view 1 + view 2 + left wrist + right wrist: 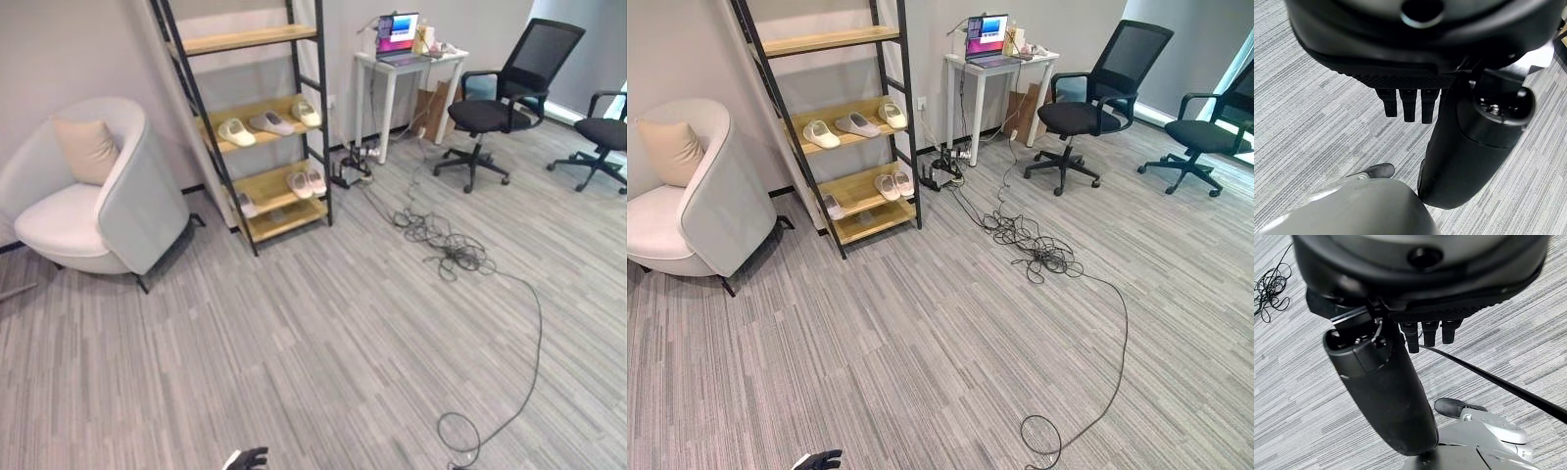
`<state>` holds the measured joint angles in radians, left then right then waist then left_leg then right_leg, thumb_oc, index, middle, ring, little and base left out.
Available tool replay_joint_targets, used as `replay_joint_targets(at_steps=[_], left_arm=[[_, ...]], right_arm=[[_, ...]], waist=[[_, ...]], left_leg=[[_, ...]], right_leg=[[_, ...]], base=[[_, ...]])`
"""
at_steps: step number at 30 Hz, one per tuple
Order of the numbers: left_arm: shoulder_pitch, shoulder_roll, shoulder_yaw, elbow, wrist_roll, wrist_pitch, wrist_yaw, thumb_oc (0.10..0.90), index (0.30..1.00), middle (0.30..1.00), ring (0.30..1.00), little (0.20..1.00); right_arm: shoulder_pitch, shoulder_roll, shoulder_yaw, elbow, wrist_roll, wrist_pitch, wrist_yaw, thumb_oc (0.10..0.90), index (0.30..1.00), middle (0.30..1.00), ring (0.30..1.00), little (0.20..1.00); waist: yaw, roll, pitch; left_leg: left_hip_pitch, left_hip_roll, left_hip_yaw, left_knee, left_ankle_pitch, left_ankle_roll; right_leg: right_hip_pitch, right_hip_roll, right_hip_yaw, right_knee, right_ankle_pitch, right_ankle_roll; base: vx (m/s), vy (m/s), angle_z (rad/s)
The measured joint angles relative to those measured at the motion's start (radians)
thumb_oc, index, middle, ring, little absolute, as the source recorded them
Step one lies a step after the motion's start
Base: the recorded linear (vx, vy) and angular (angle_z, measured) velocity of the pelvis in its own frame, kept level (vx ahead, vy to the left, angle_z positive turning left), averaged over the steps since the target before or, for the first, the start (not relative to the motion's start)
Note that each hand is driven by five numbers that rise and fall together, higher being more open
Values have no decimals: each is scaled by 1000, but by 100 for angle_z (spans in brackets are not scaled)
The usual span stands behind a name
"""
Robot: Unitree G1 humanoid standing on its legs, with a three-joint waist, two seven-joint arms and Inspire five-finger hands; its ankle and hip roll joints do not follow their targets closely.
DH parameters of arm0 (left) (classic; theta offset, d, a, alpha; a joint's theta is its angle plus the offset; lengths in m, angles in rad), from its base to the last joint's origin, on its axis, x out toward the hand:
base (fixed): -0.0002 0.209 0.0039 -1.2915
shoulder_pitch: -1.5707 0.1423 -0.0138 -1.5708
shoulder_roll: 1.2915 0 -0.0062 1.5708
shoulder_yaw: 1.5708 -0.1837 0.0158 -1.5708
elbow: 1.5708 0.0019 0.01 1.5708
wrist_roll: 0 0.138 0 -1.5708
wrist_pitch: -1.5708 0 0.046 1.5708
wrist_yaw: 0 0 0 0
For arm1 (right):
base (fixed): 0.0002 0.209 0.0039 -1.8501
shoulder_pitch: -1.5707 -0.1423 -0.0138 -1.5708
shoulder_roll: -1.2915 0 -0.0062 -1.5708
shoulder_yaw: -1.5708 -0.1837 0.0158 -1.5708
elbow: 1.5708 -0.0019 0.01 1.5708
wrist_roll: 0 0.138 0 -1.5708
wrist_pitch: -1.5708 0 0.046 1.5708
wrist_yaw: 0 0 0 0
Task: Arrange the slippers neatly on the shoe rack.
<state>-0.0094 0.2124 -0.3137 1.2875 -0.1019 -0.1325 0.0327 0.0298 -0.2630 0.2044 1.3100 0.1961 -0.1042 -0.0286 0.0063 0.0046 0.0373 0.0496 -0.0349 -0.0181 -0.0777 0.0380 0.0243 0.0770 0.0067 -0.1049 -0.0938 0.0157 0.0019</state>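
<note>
While the left hand (1415,98) hangs over bare striped carpet (323,333) with its fingers (1409,105) straight and relaxed and its thumb standing beside them, it holds nothing; the right hand (1415,333) hangs likewise over the carpet, fingers (1430,333) straight, thumb apart, nothing in it; a dark fingertip of the left hand also shows at the bottom edge of the left eye view; well beyond the hands, across the open floor, a black-framed shoe rack (318,117) with wooden shelves leans against the wall; its top shelf is bare; on the shelf below it three pale slippers (269,122) lie side by side, apart from one another; on the next shelf down a pair of light slippers (307,182) sits together near the right post, and one more slipper (245,204) lies at the left end, partly behind the frame; left of the rack stands a white armchair (118,211) with a beige cushion (86,149) in it; right of the rack a small white desk (407,64) carries an open laptop (397,37); two black office chairs (505,98) stand further right.
</note>
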Motion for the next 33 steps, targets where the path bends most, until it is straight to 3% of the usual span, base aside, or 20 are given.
replay_joint_targets(at_steps=[21,27,29,31,33], left_arm=[[-20,6,-5,3,-1,1,0,800,900,900,900,900],[-82,15,-5,9,-2,1,0,800,900,900,900,900],[-112,15,3,4,-6,-1,1,800,900,900,900,900],[-121,6,0,6,-6,-1,0,800,900,900,900,900],[-140,4,-6,1,-6,-3,-1,800,900,900,900,900]], right_arm=[[-14,2,20,0,-8,1,-1,800,900,900,900,900],[-57,6,21,2,2,1,1,800,900,900,900,900],[-68,5,29,2,3,1,0,800,900,900,900,900],[-67,4,36,2,4,1,-3,800,900,900,900,900],[-70,4,38,3,4,10,-2,800,900,900,900,900]], waist=[[-1,-6,24],[1,-37,77],[3,-63,102],[-1,-55,108],[5,-56,113]], left_leg=[[-4,12,-13,11,-3,-20],[-94,-1,-12,175,-12,-66],[-173,-13,-6,319,-25,-97],[-217,39,14,391,-26,-99],[-244,57,18,304,-20,-103]], right_leg=[[2,14,-12,5,-17,-13],[0,0,-13,6,-14,-43],[3,-17,-20,8,1,-73],[14,-9,-35,4,-15,-93],[15,-16,-37,3,-28,-90]], base=[[13,-45,2],[9,-55,6],[70,-13,11],[185,13,22],[377,80,22]])
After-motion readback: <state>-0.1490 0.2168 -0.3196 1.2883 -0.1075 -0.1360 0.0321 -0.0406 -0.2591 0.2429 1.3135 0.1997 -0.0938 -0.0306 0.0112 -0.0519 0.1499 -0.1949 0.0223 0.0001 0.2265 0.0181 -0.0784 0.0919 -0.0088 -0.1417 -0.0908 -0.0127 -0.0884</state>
